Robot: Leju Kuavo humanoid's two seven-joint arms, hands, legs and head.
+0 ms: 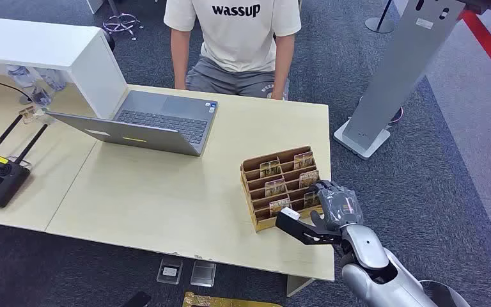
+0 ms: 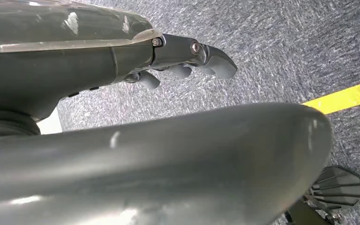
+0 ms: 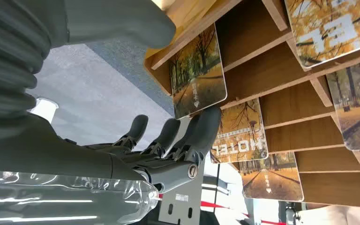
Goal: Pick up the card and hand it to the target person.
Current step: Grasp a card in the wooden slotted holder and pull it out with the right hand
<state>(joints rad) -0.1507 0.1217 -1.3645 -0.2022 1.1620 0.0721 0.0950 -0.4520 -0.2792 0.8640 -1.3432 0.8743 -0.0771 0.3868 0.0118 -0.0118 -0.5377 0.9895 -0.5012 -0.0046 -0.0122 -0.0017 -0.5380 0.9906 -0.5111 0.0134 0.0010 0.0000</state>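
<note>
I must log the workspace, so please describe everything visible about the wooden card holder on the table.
The wooden card holder is a light brown, tiered rack, apparently thin plywood, with stepped rows split by dividers into slots. It stands near the table's front right corner. Several slots hold cards printed with autumn trees; one reads HOTEL. The right hand is at its right end, and its fingers reach up to the upper edge of one card.

Grey carpet (image 1: 422, 185) under my pale wooden table (image 1: 153, 192); white shelf (image 1: 51, 48) at its far left; grey stand (image 1: 396, 77) beside it.
</note>
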